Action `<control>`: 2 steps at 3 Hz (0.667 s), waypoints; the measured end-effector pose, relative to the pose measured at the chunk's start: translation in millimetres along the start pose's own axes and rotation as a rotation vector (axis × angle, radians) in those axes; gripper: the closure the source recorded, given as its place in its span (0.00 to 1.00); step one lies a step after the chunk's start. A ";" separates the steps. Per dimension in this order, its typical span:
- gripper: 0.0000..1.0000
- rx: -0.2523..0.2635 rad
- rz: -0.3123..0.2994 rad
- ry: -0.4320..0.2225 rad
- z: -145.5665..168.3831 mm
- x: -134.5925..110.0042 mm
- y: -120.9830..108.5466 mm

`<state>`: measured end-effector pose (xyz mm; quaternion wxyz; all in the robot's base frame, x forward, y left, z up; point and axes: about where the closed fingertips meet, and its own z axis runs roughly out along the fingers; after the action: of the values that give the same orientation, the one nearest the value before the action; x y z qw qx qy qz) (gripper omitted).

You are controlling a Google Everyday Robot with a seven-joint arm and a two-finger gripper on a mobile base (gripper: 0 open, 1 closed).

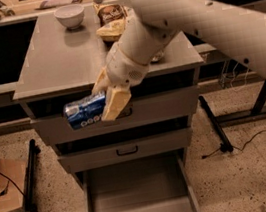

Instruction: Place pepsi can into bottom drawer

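Note:
The pepsi can (84,111), blue with white lettering, lies on its side in my gripper (105,98). The gripper's cream fingers (115,102) are shut on the can's right end. It hangs in the air in front of the top drawer's face, off the cabinet top. The bottom drawer (137,192) is pulled out below, a flat grey tray with low sides and nothing in it. The can is well above it and toward its left side. My arm comes down from the upper right across the cabinet top.
On the grey cabinet top (60,64) stand a white bowl (69,15) and snack bags (111,21) at the back. Two upper drawers with black handles (127,150) are shut. A cardboard box (1,201) sits on the floor at left, table legs and cables at right.

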<state>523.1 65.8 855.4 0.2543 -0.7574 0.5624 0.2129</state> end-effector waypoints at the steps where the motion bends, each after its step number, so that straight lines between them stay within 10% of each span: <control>1: 1.00 0.026 0.197 -0.071 31.9 39.2 35.9; 2: 1.00 0.049 0.254 -0.066 55.8 62.1 50.1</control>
<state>490.2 42.5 766.8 0.2622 -0.6663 0.6500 0.2545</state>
